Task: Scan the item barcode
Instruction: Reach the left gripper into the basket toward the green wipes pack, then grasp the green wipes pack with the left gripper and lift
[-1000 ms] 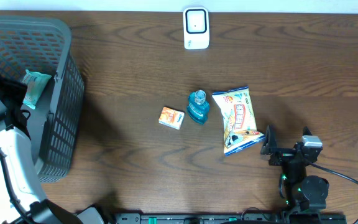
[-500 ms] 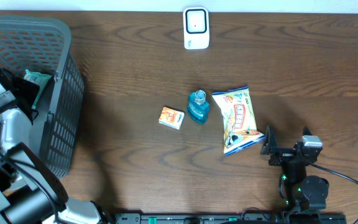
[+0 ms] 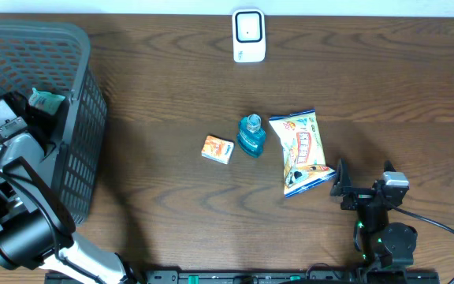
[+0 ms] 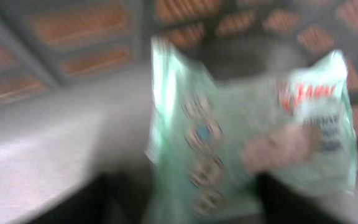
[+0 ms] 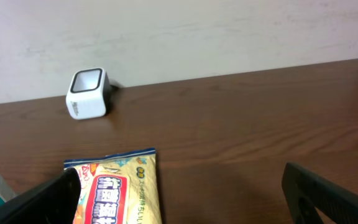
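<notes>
Left gripper (image 3: 36,114): hovering inside grey mesh basket (image 3: 85,134), frame left, at pale green packet (image 3: 46,98), likely for scanning; hold unclear
Right gripper (image 5: 182,196): resting wide open, empty

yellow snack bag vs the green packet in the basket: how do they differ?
Colour: snack bag yellow and white, green packet pale mint.
Place: snack bag lies flat on the table by the teal bottle; green packet sits inside the grey basket.
Contact: left claw is at the green packet; snack bag lies untouched before the open right claw.
Both are soft pouches.
</notes>
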Robot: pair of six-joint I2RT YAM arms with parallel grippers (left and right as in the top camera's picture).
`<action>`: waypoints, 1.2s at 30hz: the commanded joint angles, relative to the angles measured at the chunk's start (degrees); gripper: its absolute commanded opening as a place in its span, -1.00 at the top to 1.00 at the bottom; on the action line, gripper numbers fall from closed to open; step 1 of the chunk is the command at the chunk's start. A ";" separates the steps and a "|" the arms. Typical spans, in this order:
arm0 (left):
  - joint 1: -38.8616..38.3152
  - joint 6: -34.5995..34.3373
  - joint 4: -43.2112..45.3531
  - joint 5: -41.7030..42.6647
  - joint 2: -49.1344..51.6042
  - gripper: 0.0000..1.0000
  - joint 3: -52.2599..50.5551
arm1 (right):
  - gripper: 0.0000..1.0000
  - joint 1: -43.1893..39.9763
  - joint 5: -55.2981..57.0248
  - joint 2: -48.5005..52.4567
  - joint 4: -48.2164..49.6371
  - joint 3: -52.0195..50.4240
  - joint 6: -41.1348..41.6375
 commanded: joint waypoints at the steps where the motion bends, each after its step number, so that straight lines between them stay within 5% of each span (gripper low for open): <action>1: 0.11 2.84 -0.33 4.44 1.11 0.63 0.37 | -0.98 -0.17 0.48 -0.22 -0.09 -0.13 -0.81; 3: 0.11 3.43 -0.33 5.99 0.81 0.85 0.37 | -0.99 -0.17 0.48 -0.20 -0.09 -0.13 -0.81; 11: 0.13 6.49 -5.09 7.58 -4.68 0.85 0.37 | -0.99 -0.17 0.50 -0.20 -0.09 -0.13 -0.81; 24: 0.17 2.29 -19.67 4.42 -28.92 0.85 0.37 | -0.99 -0.17 0.50 -0.20 -0.09 -0.13 -0.81; 25: 0.17 2.08 -19.58 3.61 -29.49 0.70 0.37 | -0.99 -0.17 0.48 -0.20 -0.11 -0.13 -0.81; 28: 0.17 2.10 -17.68 3.26 -29.33 -0.51 0.37 | -0.98 -0.17 0.48 -0.20 -0.11 -0.13 -0.81; 30: 0.15 2.10 -14.99 3.26 -28.02 -1.00 0.37 | -0.99 -0.17 0.50 -0.20 -0.09 -0.13 -0.81; 36: -0.37 2.16 -5.18 1.88 -19.34 -0.95 0.37 | -0.98 -0.17 0.50 -0.20 -0.09 -0.13 -0.81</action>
